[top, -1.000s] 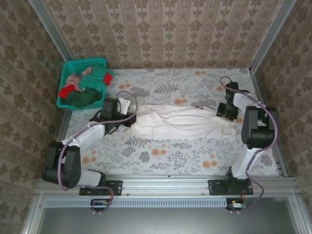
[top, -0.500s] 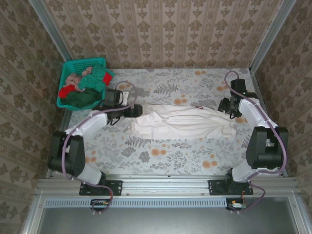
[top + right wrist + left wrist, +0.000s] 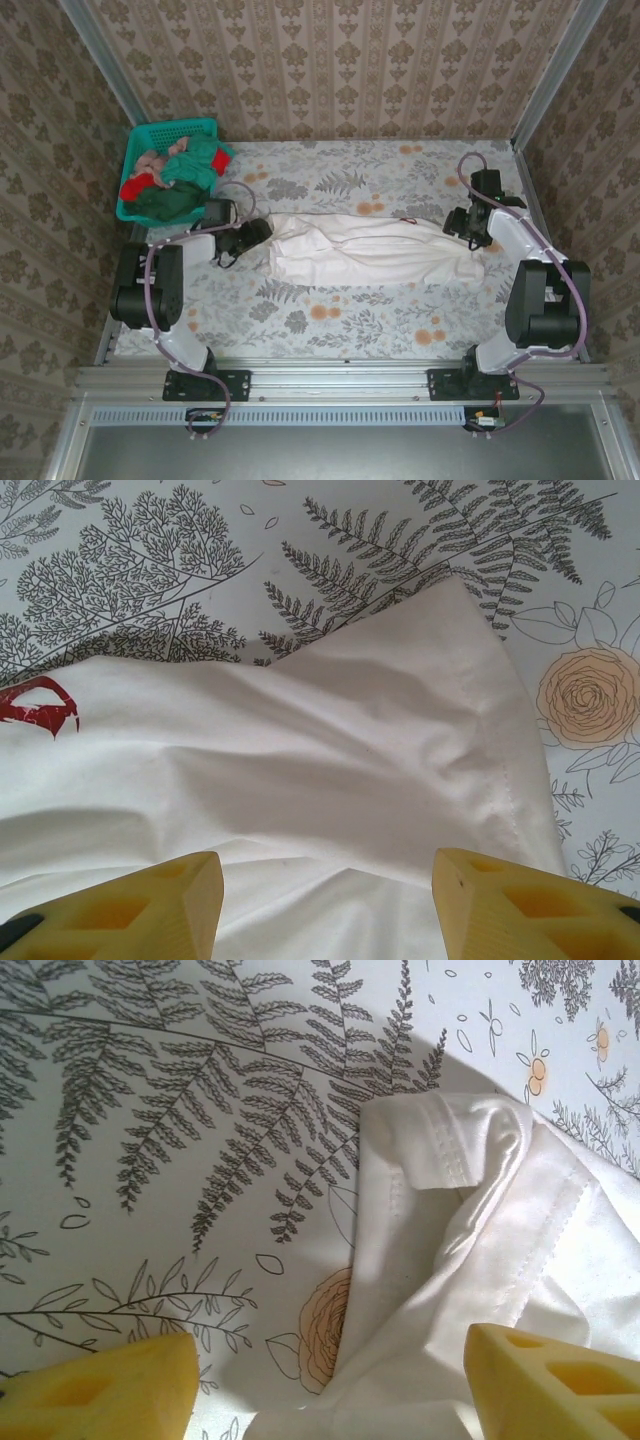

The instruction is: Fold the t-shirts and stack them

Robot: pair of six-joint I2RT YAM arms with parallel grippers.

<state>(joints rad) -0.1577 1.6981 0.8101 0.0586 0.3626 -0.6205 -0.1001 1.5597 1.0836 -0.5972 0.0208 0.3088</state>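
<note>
Overhead, the white t-shirt (image 3: 375,250) lies bunched into a long band across the middle of the counter (image 3: 330,320). Its long axis runs left to right between the two arms. The left hand (image 3: 260,231) sits at the band's left end and the right hand (image 3: 463,224) at its right end. Each arm therefore has its own end nearest, and neither needs to cross over. The other shirts (image 3: 178,178) are heaped in the basket (image 3: 170,127) at the far left corner, well apart from the white one and closer to the left arm.

From the left wrist, the left hand (image 3: 330,1350) is spread wide and grips nothing. The shirt's end, with a stitched edge (image 3: 440,1145) doubled back on itself, lies ahead and toward the right finger. Bare counter shows beside the left finger.

From the right wrist, the right hand (image 3: 328,865) is likewise parted and holds nothing. The cloth spreads flat beneath and ahead of both fingers, with one corner pointing away from the hand. A red mark (image 3: 40,705) shows at the left edge.

By my reading, the coming move is a pinch at both ends to spread or fold the shirt along that axis. The left hand would do well to shift a little toward the cloth first.
</note>
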